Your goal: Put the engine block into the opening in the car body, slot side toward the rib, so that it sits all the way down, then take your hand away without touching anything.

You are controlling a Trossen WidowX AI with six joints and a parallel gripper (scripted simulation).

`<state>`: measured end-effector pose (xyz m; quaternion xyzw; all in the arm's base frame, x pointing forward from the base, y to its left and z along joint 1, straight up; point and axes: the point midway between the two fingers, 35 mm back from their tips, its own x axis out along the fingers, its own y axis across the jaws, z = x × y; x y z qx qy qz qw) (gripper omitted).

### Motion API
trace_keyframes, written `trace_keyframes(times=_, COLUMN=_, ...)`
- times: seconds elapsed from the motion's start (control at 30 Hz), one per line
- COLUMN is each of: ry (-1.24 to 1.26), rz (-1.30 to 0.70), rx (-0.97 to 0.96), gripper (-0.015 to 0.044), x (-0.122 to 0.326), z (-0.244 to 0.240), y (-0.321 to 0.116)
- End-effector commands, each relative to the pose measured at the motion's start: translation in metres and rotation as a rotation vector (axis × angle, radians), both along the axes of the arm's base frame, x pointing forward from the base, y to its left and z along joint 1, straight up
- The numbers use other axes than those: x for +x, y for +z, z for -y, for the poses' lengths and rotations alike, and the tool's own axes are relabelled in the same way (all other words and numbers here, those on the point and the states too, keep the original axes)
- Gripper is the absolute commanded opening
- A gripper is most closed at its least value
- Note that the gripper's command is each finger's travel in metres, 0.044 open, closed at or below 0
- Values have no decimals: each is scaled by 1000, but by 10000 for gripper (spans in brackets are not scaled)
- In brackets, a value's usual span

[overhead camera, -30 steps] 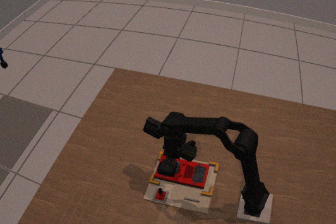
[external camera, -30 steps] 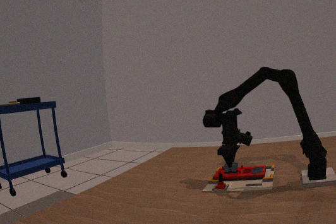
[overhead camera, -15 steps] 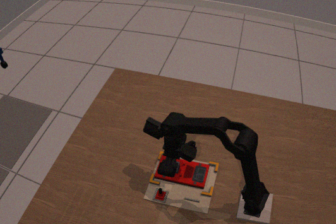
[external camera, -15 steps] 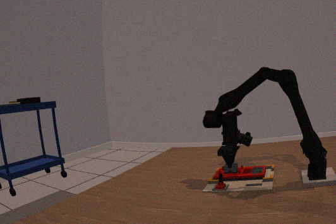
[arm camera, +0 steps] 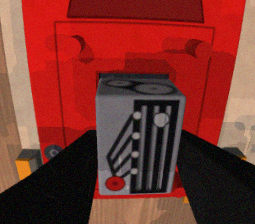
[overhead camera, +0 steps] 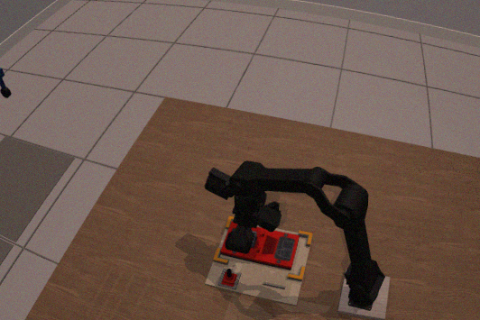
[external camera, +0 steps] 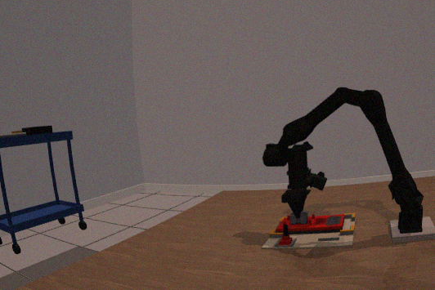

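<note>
The red car body (overhead camera: pixel 266 257) (external camera: pixel 312 228) (arm camera: pixel 42 107) lies flat on the pale board. My gripper (overhead camera: pixel 241 246) (external camera: pixel 298 214) (arm camera: pixel 136 138) points down over its left end in the top and exterior views and is shut on the grey engine block (external camera: pixel 298 220) (arm camera: pixel 121 107), one finger on each side. The block stands at the opening (arm camera: pixel 159 77), whose dark far edge shows just beyond the block in the wrist view. Much of the block stands above the red surface. Its lower end, the rib and the slot side are hidden, so I cannot tell how deep it sits.
Two red pegs (arm camera: pixel 78 46) (arm camera: pixel 198 48) rise from the car body beyond the block. Orange corner brackets (overhead camera: pixel 221 257) (external camera: pixel 347 232) (arm camera: pixel 27 167) surround the body. A red piece with a black knob (overhead camera: pixel 229 279) (external camera: pixel 285 241) stands on the pale board (overhead camera: pixel 253 275) beside it.
</note>
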<state>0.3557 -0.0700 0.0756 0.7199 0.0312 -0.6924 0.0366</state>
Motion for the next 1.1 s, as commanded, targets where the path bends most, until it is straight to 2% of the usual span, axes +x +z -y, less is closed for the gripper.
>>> trace_keyframes(times=0.0, ry=-1, rz=0, rx=5, gripper=158, x=0, z=-1, y=-1)
trace_keyframes(times=0.97, ry=-7, rz=0, rx=6, gripper=158, x=0, z=-1, y=-6)
trace_keyframes(times=1.07, ry=-2, rz=0, rx=0, gripper=237, x=0, z=0, y=-5)
